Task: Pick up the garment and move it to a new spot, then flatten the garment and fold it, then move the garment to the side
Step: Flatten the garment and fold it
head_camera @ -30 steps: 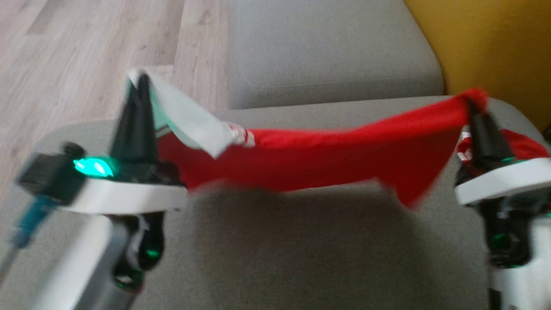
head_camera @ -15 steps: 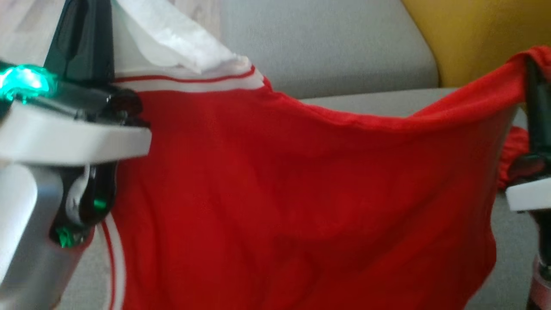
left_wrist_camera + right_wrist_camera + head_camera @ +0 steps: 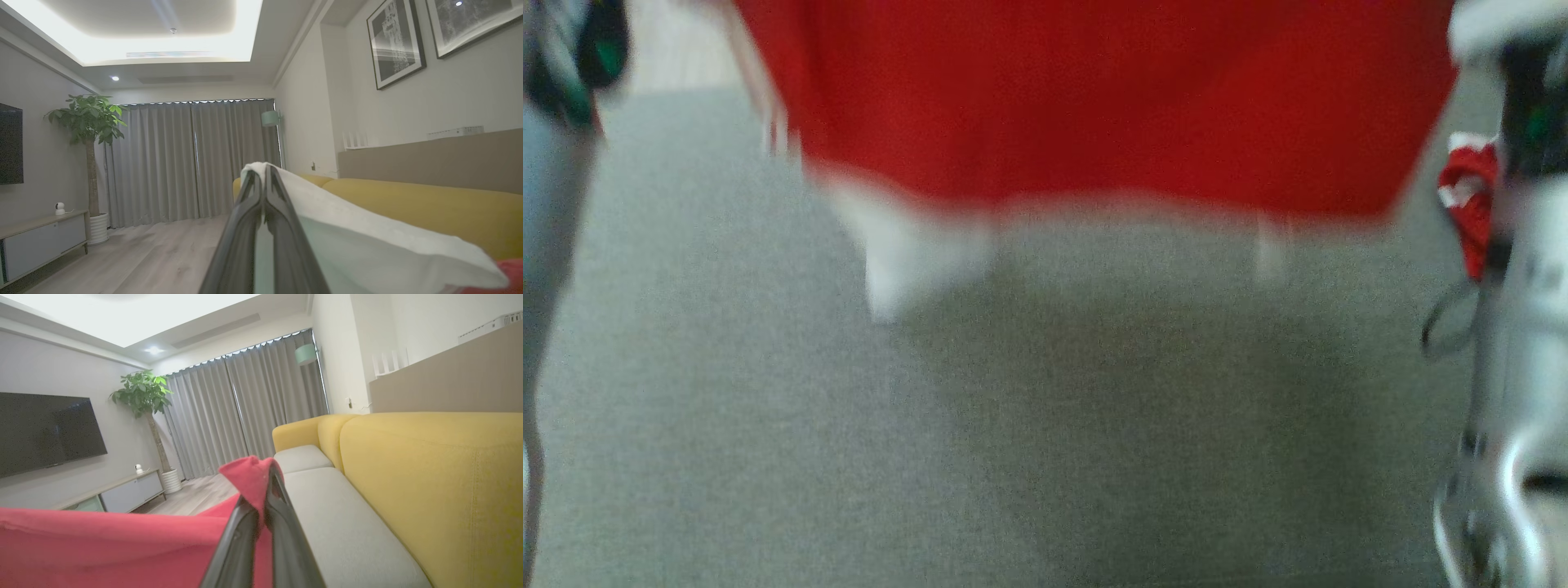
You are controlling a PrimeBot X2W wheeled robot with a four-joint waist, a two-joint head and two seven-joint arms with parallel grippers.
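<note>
Left tool (image 3: pixel 262 173) and right tool (image 3: pixel 264 473) each clench a corner of the garment (image 3: pixel 1094 98); its blurred hem seems just above the sofa (image 3: pixel 768 425). Lower evenly, stretched taut, hem first.

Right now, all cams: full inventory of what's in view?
garment: one, red with white trim, hanging over the sofa seat
sofa seat: one, grey, under the garment
sofa back: one, yellow, behind the seat
curtains: grey, far wall
plant: one, green, white pot, beside the curtains
TV: one, black, on the wall
cabinet: one, pale, low, below the TV
framed pictures: two, black frames, wall above the sofa
lamp: one, mint shade, by the curtains
floor: light wood
left fingers: two, dark, shut on the garment's white edge
right fingers: two, dark, shut on a red corner
</note>
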